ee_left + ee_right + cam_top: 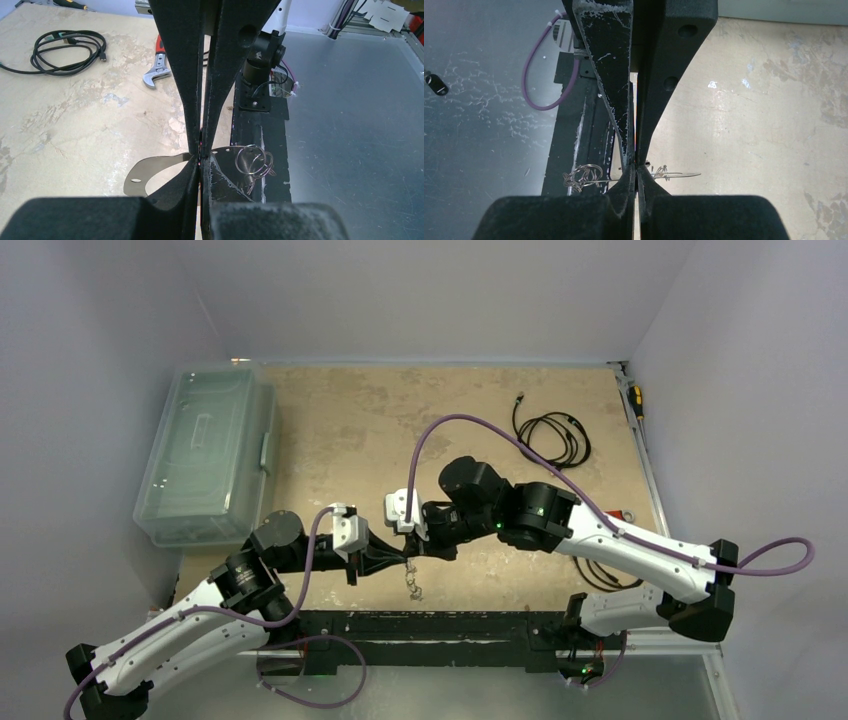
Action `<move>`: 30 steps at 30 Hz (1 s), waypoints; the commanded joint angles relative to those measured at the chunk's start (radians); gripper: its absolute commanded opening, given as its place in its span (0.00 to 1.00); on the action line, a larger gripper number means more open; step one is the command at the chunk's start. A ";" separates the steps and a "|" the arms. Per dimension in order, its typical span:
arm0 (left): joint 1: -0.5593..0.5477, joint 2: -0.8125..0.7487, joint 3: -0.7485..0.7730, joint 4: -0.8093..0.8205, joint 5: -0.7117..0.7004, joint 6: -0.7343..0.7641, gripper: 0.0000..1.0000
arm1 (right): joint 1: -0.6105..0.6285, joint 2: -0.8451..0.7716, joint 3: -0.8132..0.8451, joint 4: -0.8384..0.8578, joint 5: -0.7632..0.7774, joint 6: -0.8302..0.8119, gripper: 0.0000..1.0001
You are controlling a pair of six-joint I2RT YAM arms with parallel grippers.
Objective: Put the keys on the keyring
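Top view: left gripper (400, 561) and right gripper (418, 551) meet tip to tip, each fully closed, pinching the flat silver keyring (150, 172).

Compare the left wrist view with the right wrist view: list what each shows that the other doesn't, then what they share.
Left wrist only: the wrench, the black cable, and the flat face of the keyring with its hole. Right wrist only: a purple cable loop, and the keyring seen edge-on as a thin sliver. Both: a gripper shut on the keyring, the left gripper in one and the right gripper in the other, with a bunch of wire rings beside the fingers.
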 commanded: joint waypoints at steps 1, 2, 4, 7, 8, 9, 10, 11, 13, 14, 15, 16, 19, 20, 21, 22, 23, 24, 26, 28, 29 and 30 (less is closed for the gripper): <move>0.000 -0.012 0.045 0.042 0.006 -0.003 0.00 | -0.002 -0.007 0.005 0.030 -0.031 -0.005 0.00; 0.000 -0.014 0.047 0.038 -0.004 0.002 0.00 | -0.001 -0.017 -0.007 0.044 -0.026 -0.002 0.00; 0.001 -0.019 0.052 0.031 -0.015 0.006 0.19 | -0.002 -0.041 -0.040 0.091 -0.010 0.010 0.00; 0.001 -0.040 0.053 0.026 -0.038 0.010 0.40 | -0.002 -0.103 -0.114 0.203 0.000 0.046 0.00; 0.002 -0.046 0.053 0.025 -0.046 0.012 0.45 | -0.002 -0.124 -0.148 0.256 -0.003 0.063 0.00; 0.001 -0.054 0.053 0.024 -0.048 0.014 0.48 | -0.002 -0.147 -0.183 0.312 -0.009 0.084 0.00; 0.002 -0.061 0.053 0.024 -0.052 0.015 0.49 | -0.002 -0.169 -0.221 0.366 -0.011 0.100 0.00; 0.002 -0.066 0.053 0.023 -0.055 0.016 0.49 | -0.002 -0.187 -0.252 0.421 -0.008 0.112 0.00; 0.001 -0.073 0.053 0.022 -0.061 0.017 0.48 | -0.002 -0.225 -0.339 0.543 -0.009 0.149 0.00; 0.002 -0.075 0.051 0.023 -0.062 0.017 0.47 | -0.002 -0.241 -0.372 0.603 -0.004 0.170 0.00; 0.001 -0.076 0.051 0.024 -0.063 0.017 0.46 | -0.002 -0.257 -0.406 0.663 -0.003 0.191 0.00; 0.002 -0.076 0.051 0.024 -0.062 0.017 0.46 | -0.002 -0.270 -0.433 0.717 -0.003 0.206 0.00; 0.002 -0.075 0.050 0.028 -0.050 0.017 0.45 | -0.002 -0.305 -0.504 0.852 -0.006 0.254 0.00; 0.002 -0.074 0.050 0.030 -0.045 0.017 0.45 | -0.002 -0.312 -0.525 0.892 -0.013 0.269 0.00; 0.002 -0.075 0.048 0.034 -0.037 0.016 0.45 | -0.001 -0.313 -0.537 0.922 -0.016 0.280 0.00; 0.001 -0.075 0.049 0.037 -0.030 0.015 0.45 | -0.002 -0.312 -0.545 0.941 -0.015 0.287 0.00; 0.001 -0.075 0.047 0.039 -0.026 0.014 0.45 | -0.002 -0.309 -0.550 0.954 -0.013 0.293 0.00; 0.001 -0.075 0.046 0.041 -0.022 0.013 0.45 | -0.002 -0.307 -0.554 0.963 -0.011 0.298 0.00; 0.002 -0.075 0.044 0.045 -0.010 0.011 0.45 | -0.002 -0.304 -0.560 0.981 -0.009 0.304 0.00; 0.001 -0.073 0.042 0.048 -0.003 0.011 0.44 | -0.001 -0.305 -0.572 1.011 -0.018 0.318 0.00; 0.001 -0.071 0.044 0.049 0.000 0.010 0.42 | -0.001 -0.306 -0.573 1.020 -0.021 0.320 0.00; 0.001 -0.071 0.044 0.049 0.001 0.009 0.40 | -0.001 -0.305 -0.574 1.022 -0.023 0.322 0.00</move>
